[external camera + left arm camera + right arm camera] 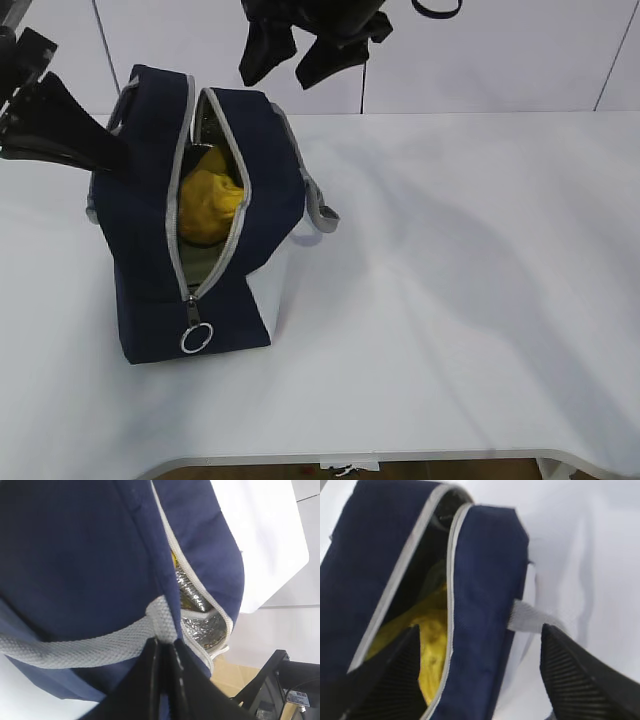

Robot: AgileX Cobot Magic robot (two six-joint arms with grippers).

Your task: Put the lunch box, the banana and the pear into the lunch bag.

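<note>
The navy lunch bag (140, 220) stands on the table's left side with its zipper open. Yellow fruit (210, 200) fills the opening; I cannot tell the banana from the pear. Under the fruit shows a pale green patch (205, 262) that looks like the lunch box lid. My left gripper (113, 155) is at the bag's far left edge, shut on the grey webbing handle (90, 650). My right gripper (295, 72) hangs open above the bag's far end, holding nothing. The right wrist view looks down between its fingers (570, 675) at the bag (485, 580) and the yellow fruit (432, 645).
A metal ring pull (196, 339) hangs at the zipper's near end. A grey handle loop (322, 205) sticks out on the bag's right side. The white table (470, 280) stretches to the right of the bag, with its front edge (400, 455) close by.
</note>
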